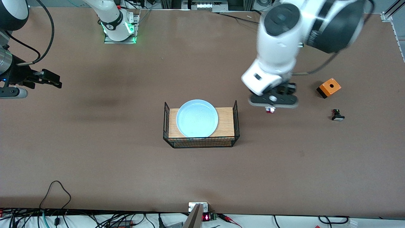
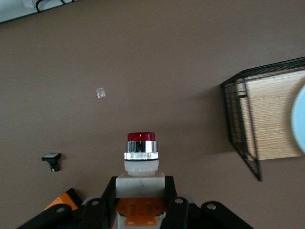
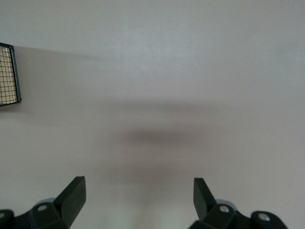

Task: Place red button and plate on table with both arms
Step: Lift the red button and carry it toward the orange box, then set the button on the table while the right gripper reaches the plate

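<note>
The pale-blue plate [image 1: 196, 118] lies on the wooden top of the black wire rack [image 1: 234, 126] in the middle of the brown table [image 1: 126, 171]. Its edge shows in the left wrist view [image 2: 299, 119]. My left gripper [image 1: 271, 106] is shut on the red button [image 1: 270, 110] and holds it over bare table beside the rack, toward the left arm's end. In the left wrist view the button [image 2: 141, 157] sits between the fingers of the left gripper [image 2: 141, 185], white body gripped, red cap pointing out. My right gripper [image 1: 53, 80] is open and empty over bare table at the right arm's end; it also shows in the right wrist view [image 3: 139, 191].
An orange box [image 1: 329, 87] and a black part with a white cap [image 1: 337, 115] lie toward the left arm's end; both show in the left wrist view, box [image 2: 62, 200], part [image 2: 51, 160]. A small clear scrap [image 2: 100, 92] lies on the table. The rack's corner [image 3: 9, 76] shows in the right wrist view.
</note>
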Controlling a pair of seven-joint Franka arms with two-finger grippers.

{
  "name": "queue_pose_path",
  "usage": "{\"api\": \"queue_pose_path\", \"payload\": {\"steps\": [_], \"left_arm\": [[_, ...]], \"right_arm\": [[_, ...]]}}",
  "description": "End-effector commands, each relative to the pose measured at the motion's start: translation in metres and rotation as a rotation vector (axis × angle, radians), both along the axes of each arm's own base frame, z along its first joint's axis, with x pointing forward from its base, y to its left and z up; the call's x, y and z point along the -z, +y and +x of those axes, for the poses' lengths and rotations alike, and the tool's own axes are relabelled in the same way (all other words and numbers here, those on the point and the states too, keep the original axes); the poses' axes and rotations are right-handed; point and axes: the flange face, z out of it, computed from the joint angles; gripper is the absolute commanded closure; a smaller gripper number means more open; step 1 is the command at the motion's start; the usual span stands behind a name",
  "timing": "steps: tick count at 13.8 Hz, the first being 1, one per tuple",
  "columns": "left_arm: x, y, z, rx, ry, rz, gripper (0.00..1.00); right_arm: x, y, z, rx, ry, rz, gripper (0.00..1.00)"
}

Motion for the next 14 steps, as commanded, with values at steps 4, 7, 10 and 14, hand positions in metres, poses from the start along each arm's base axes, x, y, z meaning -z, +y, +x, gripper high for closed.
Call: {"api": "queue_pose_path", "payload": {"steps": [4, 7, 10, 14], "left_arm": [[0.11, 0.147, 0.024, 0.137, 0.154, -0.067, 0.91], [0.178, 0.201, 0.008, 0.195, 0.096, -0.101, 0.91], [0.246, 0.233, -0.017, 0.227, 0.023, -0.149, 0.91], [0.314, 0.244, -0.044, 0.23, -0.067, -0.22, 0.92]], "right_arm": [[0.002, 0.114, -0.007, 0.398, 0.017, 0.008, 0.0], [0.024, 0.199, -0.015, 0.564, 0.06, 0.024, 0.0], [0.041, 0.26, -0.014, 0.661, 0.046, 0.088, 0.0], [0.073, 0.343, -0.024, 0.741, -0.012, 0.122, 0.0]]}}
